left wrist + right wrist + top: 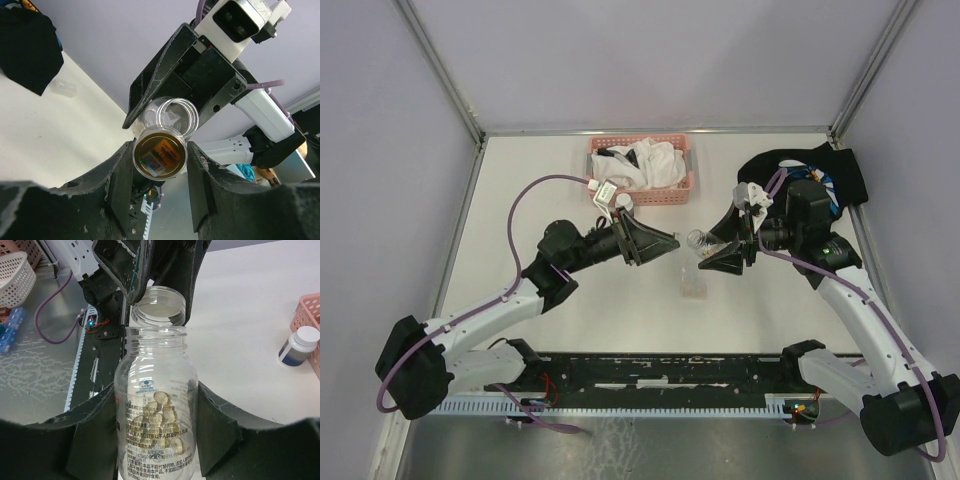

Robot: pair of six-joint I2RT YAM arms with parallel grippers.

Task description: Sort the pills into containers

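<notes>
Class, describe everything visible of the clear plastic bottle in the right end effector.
The clear, colourless plastic bottle has printed lettering on its wall and a threaded neck with no cap. Pale yellow capsules lie heaped inside, filling part of it. The right end effector clamps its body above the white table. Its open mouth faces a clear round cap held by the left end effector.

R gripper [156, 395] clamps uncapped clear bottle [156, 445], yellow capsules [161, 412] inside. Clear cap [159, 315] in L gripper [161, 292], just beyond bottle mouth.
</notes>
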